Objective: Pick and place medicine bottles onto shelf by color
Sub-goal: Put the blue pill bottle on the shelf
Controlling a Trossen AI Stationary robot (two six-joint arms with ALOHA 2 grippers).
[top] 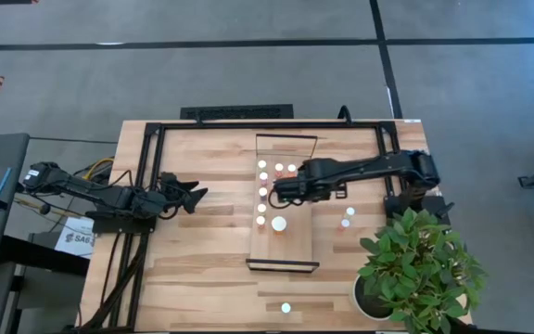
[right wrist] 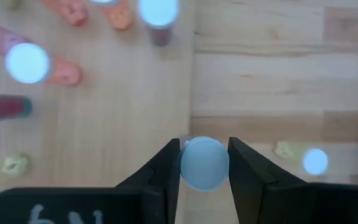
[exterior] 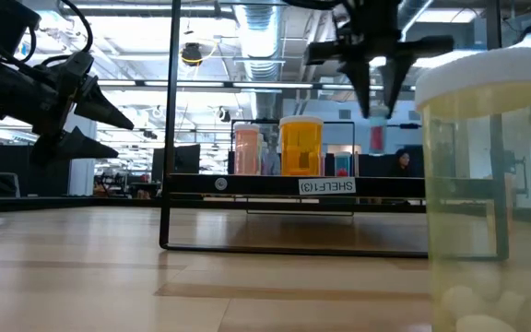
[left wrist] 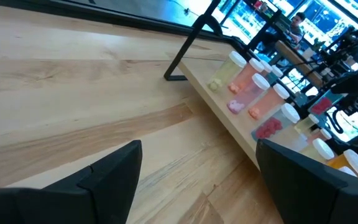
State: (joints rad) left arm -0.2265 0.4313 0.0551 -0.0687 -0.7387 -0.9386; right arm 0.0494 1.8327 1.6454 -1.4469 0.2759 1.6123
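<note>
Fingers of the right gripper (right wrist: 204,163) are clamped either side of a white-capped bottle (right wrist: 204,163), and the wrist camera looks straight down on that cap, with the shelf (right wrist: 104,106) edge running right beneath it. From above, the right gripper (top: 280,189) sits over the shelf (top: 295,243), just beside the row of bottles (top: 261,193) standing along its left edge. Three more caps line the far end, and one bigger cap (top: 279,224) stands alone near the middle. Off the shelf, two bottles (top: 347,217) wait on the surface (top: 202,269) to the right, near the potted plant (top: 418,269), and one (top: 286,307) stands alone at the near edge. Over on the left, the left gripper (top: 190,195) hangs above bare wood, well apart from the shelf, its fingers (left wrist: 104,180) spread wide and holding nothing.
</note>
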